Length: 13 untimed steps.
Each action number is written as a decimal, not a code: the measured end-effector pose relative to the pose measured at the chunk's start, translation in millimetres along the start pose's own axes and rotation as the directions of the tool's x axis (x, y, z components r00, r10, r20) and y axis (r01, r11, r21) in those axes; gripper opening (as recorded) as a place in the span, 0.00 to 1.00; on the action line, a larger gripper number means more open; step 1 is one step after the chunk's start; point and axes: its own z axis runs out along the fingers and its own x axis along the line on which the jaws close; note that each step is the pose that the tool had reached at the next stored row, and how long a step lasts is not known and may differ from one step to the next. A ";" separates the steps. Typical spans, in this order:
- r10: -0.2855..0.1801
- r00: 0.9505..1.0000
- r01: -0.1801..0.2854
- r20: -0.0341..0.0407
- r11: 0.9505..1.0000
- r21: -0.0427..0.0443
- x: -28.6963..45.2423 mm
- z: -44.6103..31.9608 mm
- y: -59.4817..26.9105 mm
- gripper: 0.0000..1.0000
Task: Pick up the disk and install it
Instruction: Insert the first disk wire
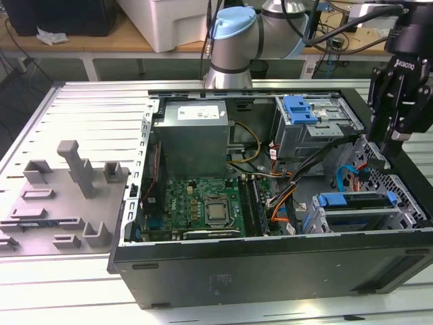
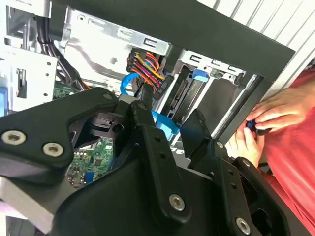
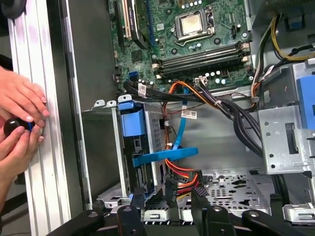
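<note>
Slotted aluminium table [image 1: 67, 101], open PC case [image 1: 270, 271] lying on its side on it. In the exterior view a grey fixture plate [image 1: 61, 203] sits at 9 o'clock of the case.

Tool: gripper [image 1: 387, 145], fingers spread, nothing between them. It hangs over the case's 3 o'clock end. No contact with anything that I can see.

The disk [image 1: 358, 218] isn't in the tool. It sits in the drive cage [image 1: 312, 218] at the case's 4 o'clock corner, with its blue carrier bracket [image 1: 355, 200] along the upper edge. That puts it about 7 o'clock from the gripper and lower. Fully home or not: can't tell.

A blue data cable [image 3: 167, 155] loops across just beside the disk, with orange-red power wires [image 3: 183, 176] near it. From the disk, the motherboard [image 1: 203, 203] is at 9 o'clock, the power supply [image 1: 193, 135] at 10, and the silver cage [image 1: 301, 128] with its blue clip at 11.

A person's hands [image 3: 22, 118] are on the table outside the case wall, around a small dark object [image 3: 12, 127].

My read: no-load phase over the bay, with the disk in the cage rather than in the grasp. Any drop from here needs the fingers squared to the bracket's long edges. It also has to stay clear of the cable loop and the cage wall.
</note>
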 end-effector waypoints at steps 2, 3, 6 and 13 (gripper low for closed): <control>0.002 1.000 -0.002 -0.014 1.000 0.001 -1.3 0.7 -0.2 0.51; 0.003 1.000 -0.003 -0.022 1.000 0.001 -1.9 1.1 -0.3 0.51; 0.007 0.999 -0.007 -0.048 1.000 0.002 -5.2 4.2 -0.4 0.51; 0.013 0.998 -0.013 -0.064 1.000 0.002 -15.3 11.5 -0.1 0.51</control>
